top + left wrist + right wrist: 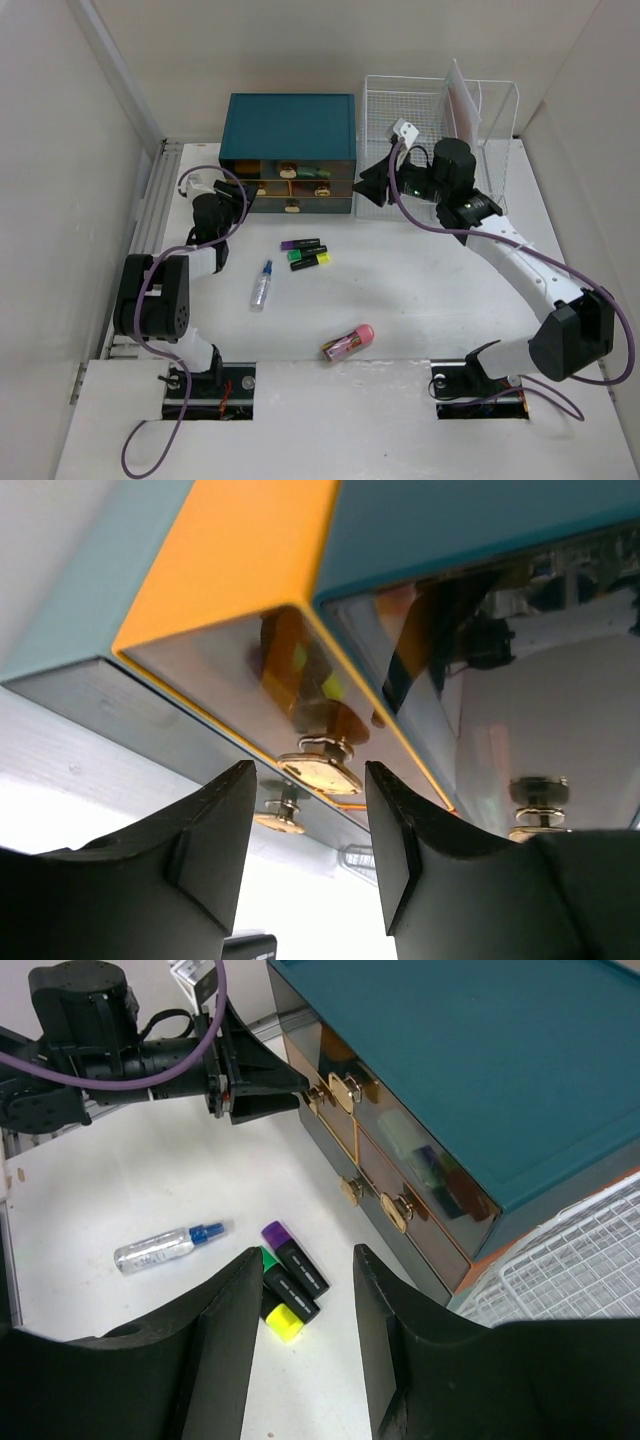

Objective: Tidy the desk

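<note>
On the white desk (430, 290) stands a teal drawer box (288, 128) with mirrored drawer fronts and gold knobs. My left gripper (243, 200) is at the box's middle left drawer. Its jaws stand open on either side of that drawer's gold knob (320, 772) without touching it. In the right wrist view the left gripper (265, 1090) points at the same knob (322, 1093). My right gripper (372, 185) hovers open and holds nothing, in front of the box's right end. Three highlighters (305, 255), purple, green and yellow, lie side by side on the desk, below the right gripper (306, 1255).
A small clear spray bottle (262, 285) with a blue cap lies left of the highlighters. A pink and clear item (348, 341) lies nearer the front edge. A white wire rack (440, 130) holding white paper (460, 100) stands right of the box. Grey walls close in both sides.
</note>
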